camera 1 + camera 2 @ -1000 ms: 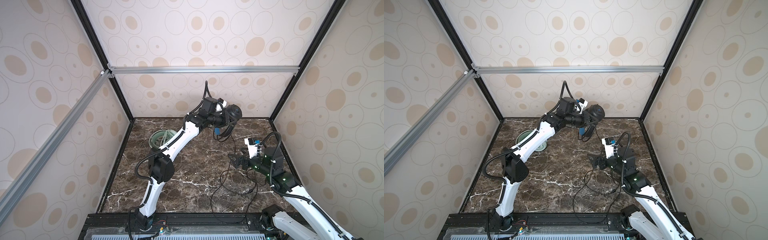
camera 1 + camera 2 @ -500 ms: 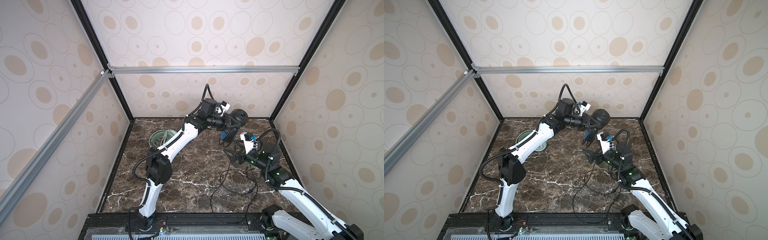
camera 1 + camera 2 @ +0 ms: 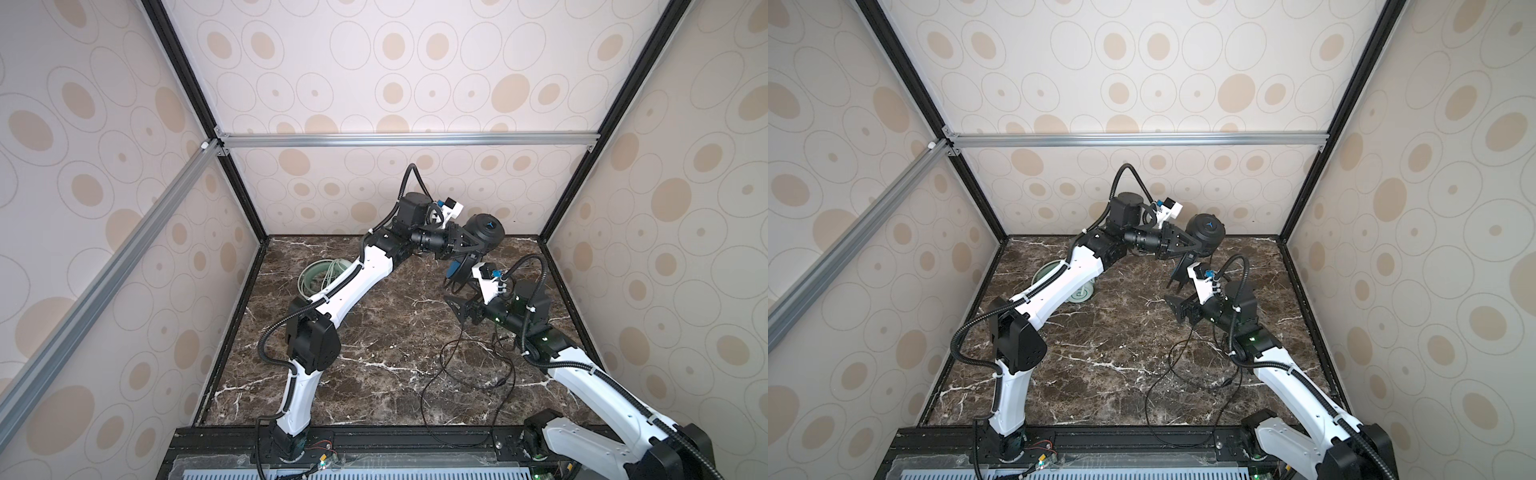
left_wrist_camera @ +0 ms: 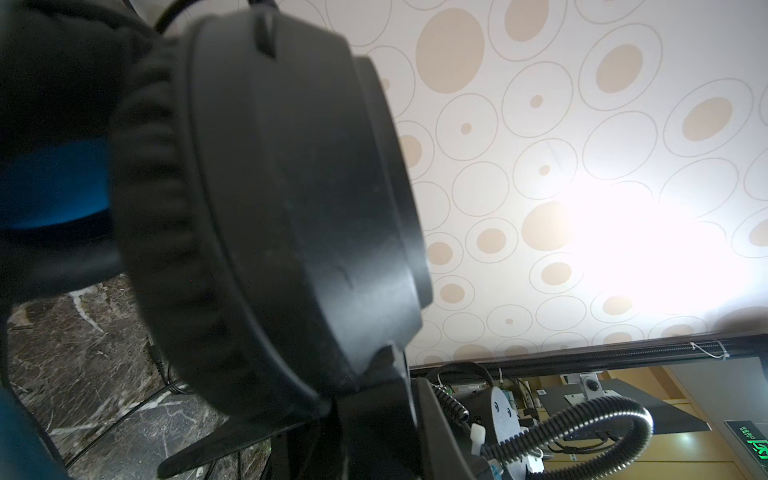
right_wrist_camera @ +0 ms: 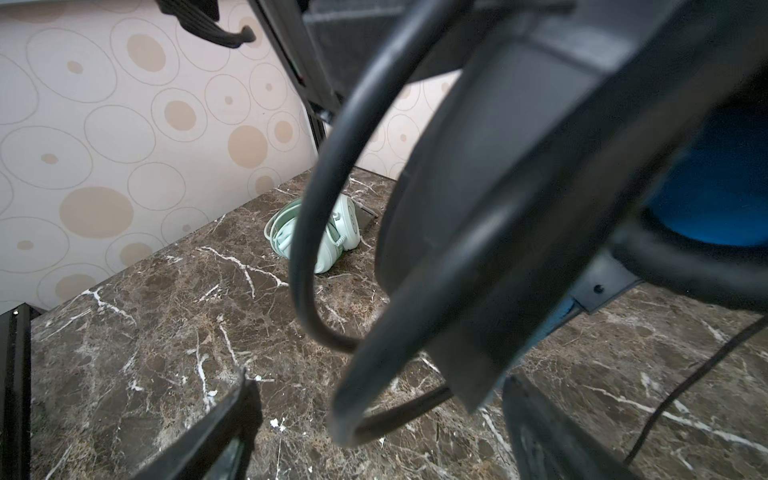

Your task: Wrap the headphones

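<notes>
Holding arm: the left arm [image 3: 357, 282] rises from the front rail, bends at a raised elbow and stretches its white forearm toward the back right corner, wrist about level.
Left gripper [image 3: 467, 245]: clamped on the black headset [image 3: 487, 233] beside 1 earcup, carrying it clear of the table [image 3: 374, 357], close to the back wall.
Right arm [image 3: 590, 380]: comes up from the front right, forearm slanting inward and back, wrist just below the hanging headset.
Right gripper [image 3: 454, 297]: released, its 2 jaws spread wide. In the right wrist view the headset's lower part hangs between them; I cannot tell whether either jaw touches it.
Black headset, make: round matte hard cups, a ribbed soft pad, blue lining inside the earcups.
Cable [image 3: 469, 374]: thin, black and round. It drops from the black headset past the right gripper and lies in loose loops on the table at front right, reaching the front rail.
Mint headset [image 3: 322, 276]: lies on the table at back left, partly hidden under the left forearm. It is smooth pale green plastic, with a whitish cord looped about it.
Table, surface: glossy dark brown marble pattern with white veins.
</notes>
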